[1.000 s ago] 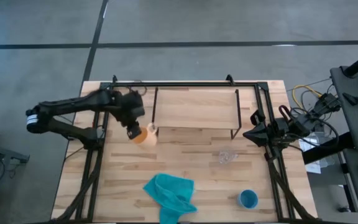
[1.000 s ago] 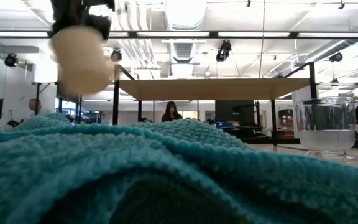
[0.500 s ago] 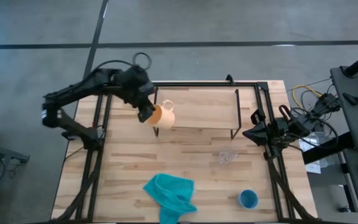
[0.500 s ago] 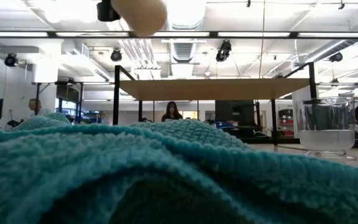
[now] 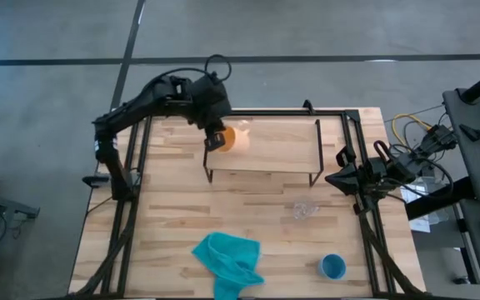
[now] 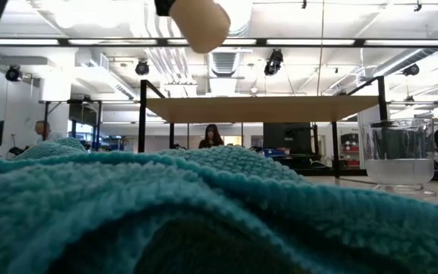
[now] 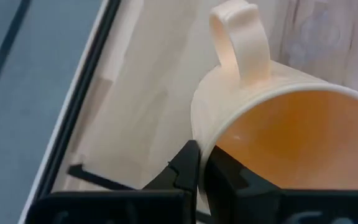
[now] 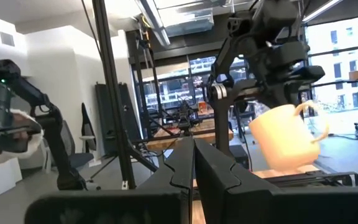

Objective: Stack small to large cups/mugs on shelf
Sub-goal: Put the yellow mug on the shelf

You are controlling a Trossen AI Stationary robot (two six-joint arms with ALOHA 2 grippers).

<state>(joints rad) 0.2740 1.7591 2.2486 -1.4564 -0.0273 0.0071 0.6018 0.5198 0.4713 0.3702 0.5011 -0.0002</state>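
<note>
Left pincer (image 5: 216, 142) pinching the orange mug (image 5: 230, 138) by its rim above the shelf (image 5: 265, 150), no lettering readable

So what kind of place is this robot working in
Probably a robotics lab or workshop: exposed ceiling ducts and strip lights overhead, a bare concrete floor around the wooden table, and loose cabling beside it.

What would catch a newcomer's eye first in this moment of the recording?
The left hand holds the orange mug by its rim in the air above the left end of the shelf. Nearer the table's front edge lie a crumpled teal cloth, which fills most of the low view, a blue cup toward the right corner and a clear glass cup in front of the shelf. The right hand waits shut at the table's right edge.
</note>
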